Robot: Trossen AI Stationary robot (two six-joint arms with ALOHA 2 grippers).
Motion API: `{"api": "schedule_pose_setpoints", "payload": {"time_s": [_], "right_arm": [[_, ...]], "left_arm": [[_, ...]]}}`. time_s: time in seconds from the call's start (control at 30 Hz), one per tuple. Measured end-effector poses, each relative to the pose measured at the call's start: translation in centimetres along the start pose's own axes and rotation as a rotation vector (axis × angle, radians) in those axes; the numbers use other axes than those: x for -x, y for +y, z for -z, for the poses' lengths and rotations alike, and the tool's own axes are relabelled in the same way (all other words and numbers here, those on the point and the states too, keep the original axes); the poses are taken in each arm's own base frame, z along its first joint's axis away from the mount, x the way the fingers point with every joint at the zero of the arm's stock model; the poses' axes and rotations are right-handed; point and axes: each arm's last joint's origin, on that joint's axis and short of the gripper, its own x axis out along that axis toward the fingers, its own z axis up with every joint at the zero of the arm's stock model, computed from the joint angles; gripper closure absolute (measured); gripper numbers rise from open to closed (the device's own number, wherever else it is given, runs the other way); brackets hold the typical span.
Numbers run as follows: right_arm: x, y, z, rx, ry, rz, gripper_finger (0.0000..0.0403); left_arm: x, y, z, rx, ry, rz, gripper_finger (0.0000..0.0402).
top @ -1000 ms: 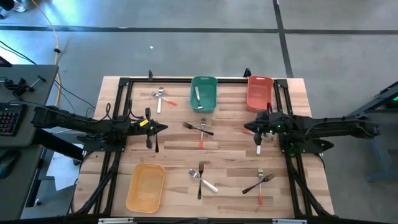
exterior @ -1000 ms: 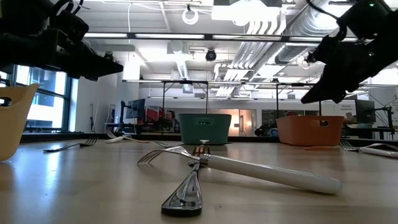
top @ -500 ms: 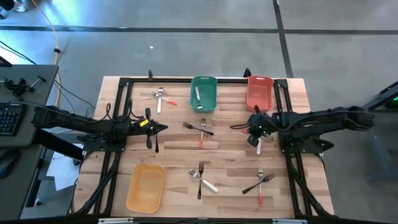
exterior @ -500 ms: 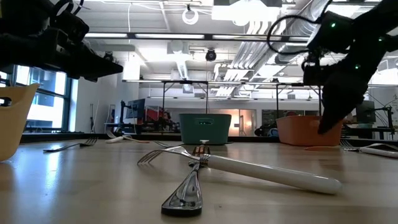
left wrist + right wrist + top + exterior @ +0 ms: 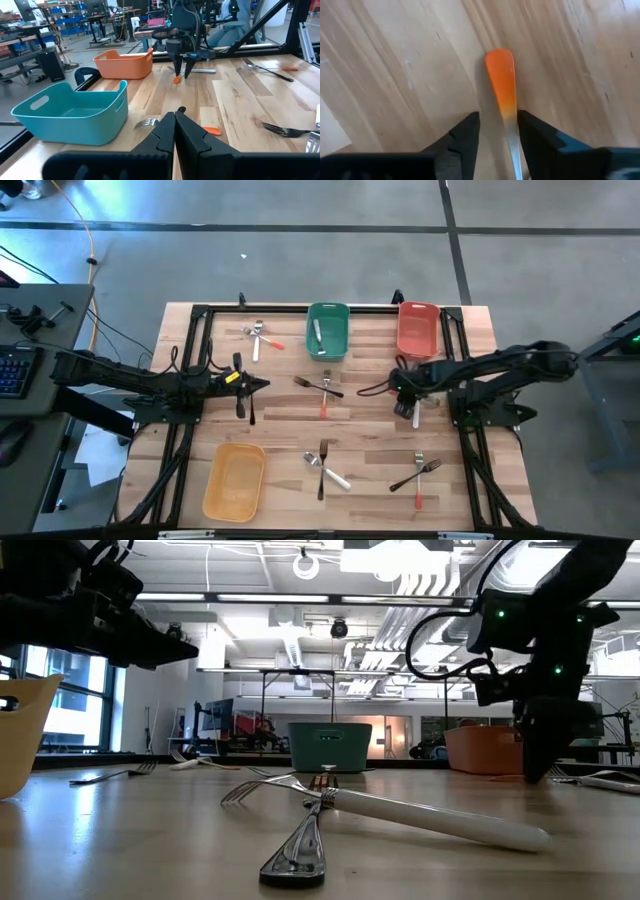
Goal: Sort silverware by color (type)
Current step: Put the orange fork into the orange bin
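Note:
My right gripper [image 5: 498, 122] points straight down, open, just above the table. Its two fingers stand on either side of a red-handled fork [image 5: 502, 80] that lies flat on the wood; the left wrist view shows that fork's handle [image 5: 177, 78] between them. A white-handled fork [image 5: 416, 415] lies just beside it. More silverware lies in small groups: far left [image 5: 258, 335], centre [image 5: 322, 388], near centre [image 5: 325, 465] and near right [image 5: 420, 475]. My left gripper [image 5: 262, 386] waits shut and level above the table's left half.
A green bin [image 5: 327, 330] holding a white-handled fork stands at the far middle. A red bin [image 5: 418, 328] stands at the far right, just beyond my right gripper. A yellow bin [image 5: 234, 480] sits at the near left. Black frame rails run along both table sides.
My right gripper has tipped from a forward slant to pointing straight down. It has sunk toward the table over the red-handled fork, its wrist coming toward the table's left, and it has opened. No fork has moved.

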Motion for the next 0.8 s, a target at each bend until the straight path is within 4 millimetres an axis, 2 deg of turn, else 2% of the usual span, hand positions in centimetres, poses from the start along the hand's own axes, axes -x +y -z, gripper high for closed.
{"api": "schedule_pose_setpoints", "payload": {"time_s": [0.33,0.63,0.8], "right_arm": [[0.1,0.1,-0.1,0.028,0.007,-0.020,0.0394],[1.0,0.3,-1.1,0.022,0.014,-0.028,0.0398],[3.7,0.5,-3.7,0.005,-0.029,-0.040,0.0398]], "left_arm": [[0.0,0.0,0.3,0.022,0.026,0.003,0.0401],[0.0,0.0,0.4,0.047,0.042,-0.013,0.0401],[0.0,0.0,0.4,0.042,0.043,-0.025,0.0401]]}}
